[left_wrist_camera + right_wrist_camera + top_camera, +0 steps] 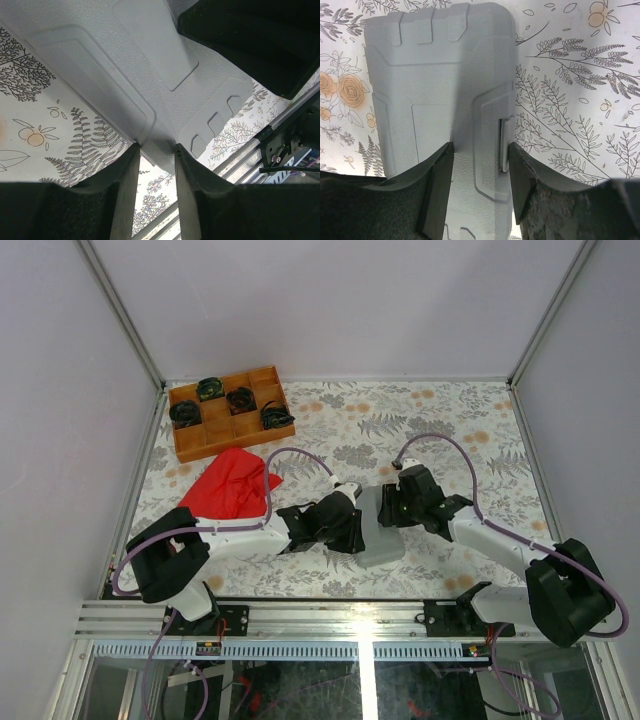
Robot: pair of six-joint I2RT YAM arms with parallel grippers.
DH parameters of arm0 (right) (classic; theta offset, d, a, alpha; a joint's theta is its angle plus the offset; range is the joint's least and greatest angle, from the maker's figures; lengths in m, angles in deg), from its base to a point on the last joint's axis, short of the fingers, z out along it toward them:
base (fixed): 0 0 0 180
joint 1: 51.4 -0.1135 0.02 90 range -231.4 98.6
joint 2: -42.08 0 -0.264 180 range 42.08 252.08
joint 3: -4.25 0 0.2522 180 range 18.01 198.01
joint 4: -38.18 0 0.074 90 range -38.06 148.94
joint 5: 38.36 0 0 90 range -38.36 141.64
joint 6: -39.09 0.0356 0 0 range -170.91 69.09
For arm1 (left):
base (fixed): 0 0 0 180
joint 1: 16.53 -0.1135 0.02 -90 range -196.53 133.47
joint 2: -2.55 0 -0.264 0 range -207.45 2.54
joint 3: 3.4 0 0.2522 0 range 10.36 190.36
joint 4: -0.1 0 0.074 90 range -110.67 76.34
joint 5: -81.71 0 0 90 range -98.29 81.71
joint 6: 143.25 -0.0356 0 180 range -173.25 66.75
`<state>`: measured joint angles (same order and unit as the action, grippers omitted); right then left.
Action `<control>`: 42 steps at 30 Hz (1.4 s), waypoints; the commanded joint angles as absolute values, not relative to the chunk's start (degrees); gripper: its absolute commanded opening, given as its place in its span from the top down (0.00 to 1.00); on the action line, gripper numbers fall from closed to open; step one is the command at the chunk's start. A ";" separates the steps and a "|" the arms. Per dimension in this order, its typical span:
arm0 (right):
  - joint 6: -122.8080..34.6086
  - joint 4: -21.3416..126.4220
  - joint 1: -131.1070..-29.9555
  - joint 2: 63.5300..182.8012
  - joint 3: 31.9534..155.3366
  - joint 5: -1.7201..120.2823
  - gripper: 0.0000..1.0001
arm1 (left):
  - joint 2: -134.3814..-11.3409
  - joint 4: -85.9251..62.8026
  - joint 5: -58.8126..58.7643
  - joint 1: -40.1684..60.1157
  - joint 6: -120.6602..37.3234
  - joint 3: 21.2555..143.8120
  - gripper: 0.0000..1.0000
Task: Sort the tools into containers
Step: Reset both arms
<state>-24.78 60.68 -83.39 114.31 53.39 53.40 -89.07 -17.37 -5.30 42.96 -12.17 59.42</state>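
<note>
The container, a flat grey tool case, lies closed on the floral table between my two arms. No tools show in any view. My left gripper reaches it from the left; in the left wrist view its fingertips pinch a corner of the case, which is tilted up. My right gripper comes from the right and grips the long edge of the case. One finger rests over the lid. The other finger sits beside the small latch.
A brown wooden tray with black coiled bundles stands at the back left. A red cloth lies in front of it, near the left arm. The metal rail of the table's near edge runs in front of the case.
</note>
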 commanded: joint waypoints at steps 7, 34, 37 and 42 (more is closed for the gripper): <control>-25.60 67.50 -87.08 116.33 53.64 49.82 0.95 | -91.06 -15.49 -4.38 44.02 -13.53 60.59 0.70; -11.64 70.84 -87.09 74.91 43.95 34.24 0.59 | -96.11 -19.93 -4.85 29.67 -18.88 64.99 0.72; -9.78 72.29 -87.09 73.83 43.17 33.51 0.56 | -96.96 -20.88 -4.88 28.84 -19.72 67.81 0.72; -5.20 78.37 -87.09 76.49 43.96 31.23 0.57 | -98.74 -23.15 -5.43 27.82 -20.76 71.68 0.71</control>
<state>-10.23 73.68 -86.67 74.55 42.94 35.54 -97.35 -22.13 -5.65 28.66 -18.62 67.95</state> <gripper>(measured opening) 0.440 0.285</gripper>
